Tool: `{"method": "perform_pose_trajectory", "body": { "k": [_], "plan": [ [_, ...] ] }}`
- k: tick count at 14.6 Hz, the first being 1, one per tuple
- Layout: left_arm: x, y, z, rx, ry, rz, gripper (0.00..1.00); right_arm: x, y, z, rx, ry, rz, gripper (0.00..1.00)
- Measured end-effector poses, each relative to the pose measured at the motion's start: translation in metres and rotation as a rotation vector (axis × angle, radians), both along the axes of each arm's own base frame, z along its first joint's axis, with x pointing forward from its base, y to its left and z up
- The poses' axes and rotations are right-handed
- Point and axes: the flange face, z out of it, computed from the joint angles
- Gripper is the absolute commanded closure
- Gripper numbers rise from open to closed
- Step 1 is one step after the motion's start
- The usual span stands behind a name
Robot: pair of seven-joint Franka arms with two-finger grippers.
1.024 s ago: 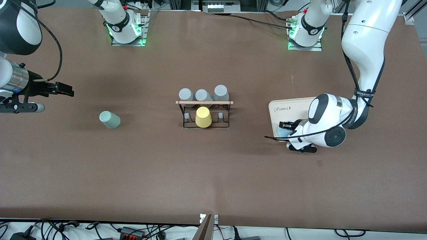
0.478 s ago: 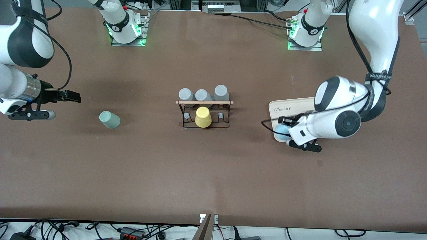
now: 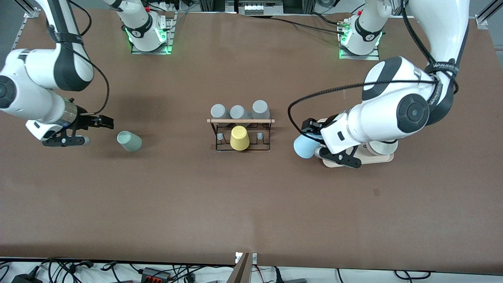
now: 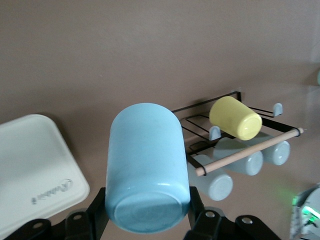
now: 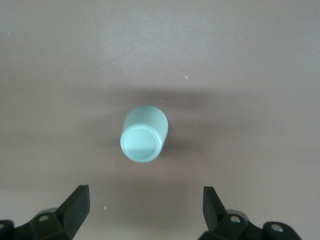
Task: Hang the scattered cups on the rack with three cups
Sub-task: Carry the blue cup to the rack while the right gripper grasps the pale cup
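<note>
Now: light blue cup clamped in left gripper, base outward, beside rack; right gripper spread wide beside upside-down sage green cup.

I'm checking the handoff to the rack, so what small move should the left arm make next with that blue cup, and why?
Probably carry it on toward the rack. The left gripper is shut on the light blue cup, lifted beside the cream tray, and free pegs flank the yellow cup. The right gripper is open near the green cup.
</note>
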Motion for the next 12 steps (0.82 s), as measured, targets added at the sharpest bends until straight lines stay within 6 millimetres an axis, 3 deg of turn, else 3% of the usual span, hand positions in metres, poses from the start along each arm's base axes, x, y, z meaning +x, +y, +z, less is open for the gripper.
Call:
{"method": "perform_pose_trajectory", "body": {
  "k": [2, 6, 12],
  "plan": [
    [0.000, -0.022, -0.017, -0.010, 0.033, 0.050, 0.85, 0.000, 0.008, -0.023, -0.002, -0.025, -0.008, 0.00],
    [-0.014, -0.086, -0.046, -0.016, 0.045, 0.103, 0.86, 0.004, 0.022, -0.058, -0.003, -0.028, -0.004, 0.00],
    [-0.017, -0.093, -0.054, -0.012, 0.058, 0.103, 0.85, 0.001, 0.017, -0.100, -0.005, 0.016, -0.019, 0.00]
  ]
}}
